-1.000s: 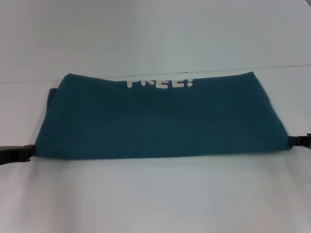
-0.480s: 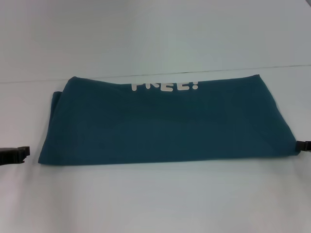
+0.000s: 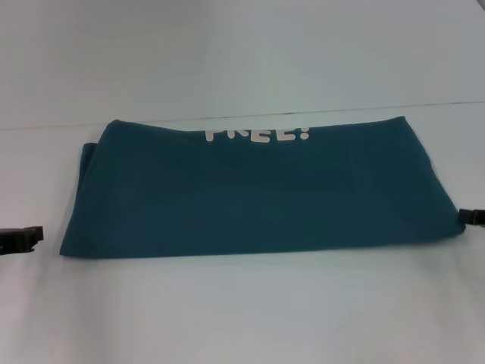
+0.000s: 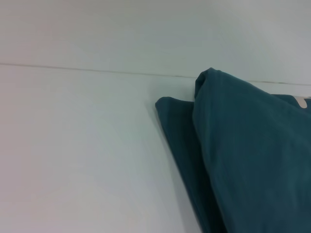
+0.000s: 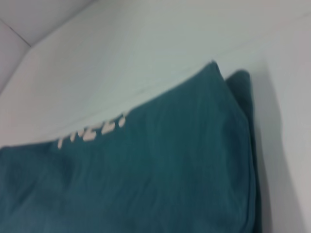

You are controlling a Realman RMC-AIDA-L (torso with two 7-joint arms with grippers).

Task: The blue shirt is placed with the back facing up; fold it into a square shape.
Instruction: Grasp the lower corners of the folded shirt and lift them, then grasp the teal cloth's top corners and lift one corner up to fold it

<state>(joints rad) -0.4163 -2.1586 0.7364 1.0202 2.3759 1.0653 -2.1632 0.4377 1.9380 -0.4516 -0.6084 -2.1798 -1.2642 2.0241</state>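
Folded, blue shirt (image 3: 250,189) lies on white table (image 3: 242,311).

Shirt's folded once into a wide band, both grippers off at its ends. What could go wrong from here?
1. The blue shirt is a wide band, not yet a square; a skewed next fold would likely leave it uneven.
2. At its left end a lower layer sticks out past the top one, so a grasp there may catch only one layer.
3. The right gripper sits right at the shirt's edge and may drag it; the left gripper is clear.
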